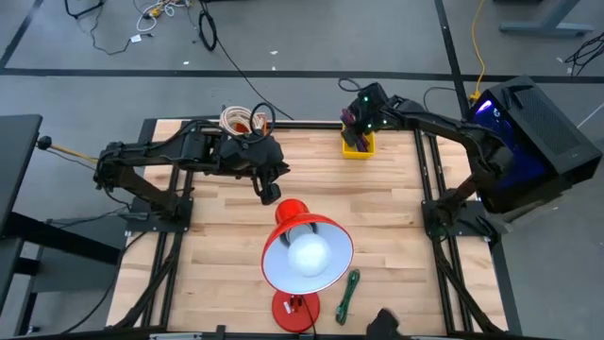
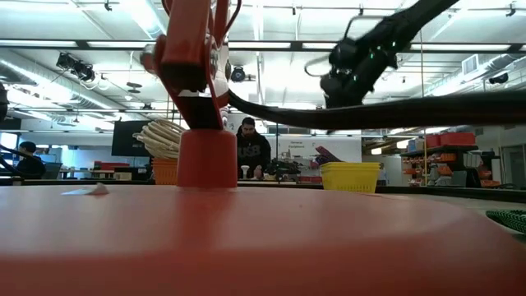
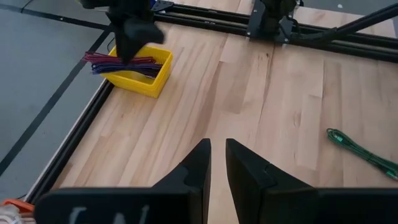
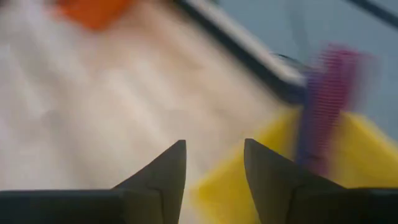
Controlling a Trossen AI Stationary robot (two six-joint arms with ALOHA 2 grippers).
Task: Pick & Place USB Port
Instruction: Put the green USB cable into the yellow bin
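Right gripper (image 1: 357, 121) over yellow bin (image 1: 358, 145), fingers apart, nothing held; I'd lift straight clear of the cables; left gripper (image 3: 215, 163) nearly closed, empty.

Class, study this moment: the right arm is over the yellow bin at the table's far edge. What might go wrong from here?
1. The purple cables hang over the yellow bin's rim; the right gripper, open just above, might snag them or drag them out.
2. The bin sits near the table's edge, so a nudge might push it off.
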